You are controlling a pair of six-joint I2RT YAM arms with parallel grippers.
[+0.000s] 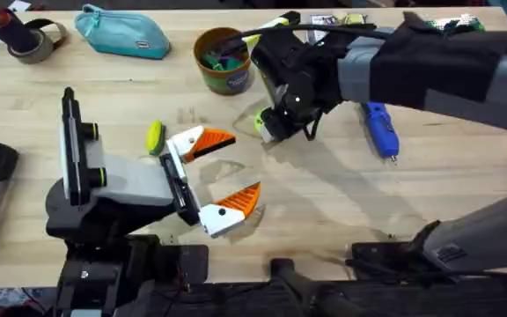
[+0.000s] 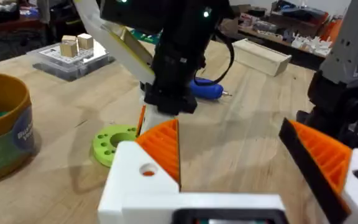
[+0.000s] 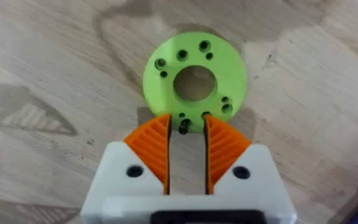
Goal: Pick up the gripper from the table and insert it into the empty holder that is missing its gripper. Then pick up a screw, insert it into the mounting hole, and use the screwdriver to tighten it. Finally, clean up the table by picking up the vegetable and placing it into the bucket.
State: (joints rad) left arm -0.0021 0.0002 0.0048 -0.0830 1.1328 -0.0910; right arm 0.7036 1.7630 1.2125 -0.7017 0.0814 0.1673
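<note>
Right pincer (image 3: pixel 186 148) perhaps around screw (image 3: pixel 183 129)

A light wooden table (image 1: pixel 324 202) is carrying everything. Along its far edge, a roll of tape (image 1: pixel 33 40) is sitting at the left, a teal zip pouch (image 1: pixel 123 33) is lying beside it, and the bucket (image 1: pixel 222 60) is standing near the middle. The blue screwdriver (image 1: pixel 379 129) is lying toward the right. A green ring with several small holes (image 3: pixel 194 79) is lying flat near the centre, and a yellow-green piece (image 1: pixel 154 136) is resting left of it. In the left wrist view, 1 clear tray (image 2: pixel 70 59) holding 2 wooden blocks and a pale wooden box (image 2: pixel 260 56) are sitting farther off
</note>
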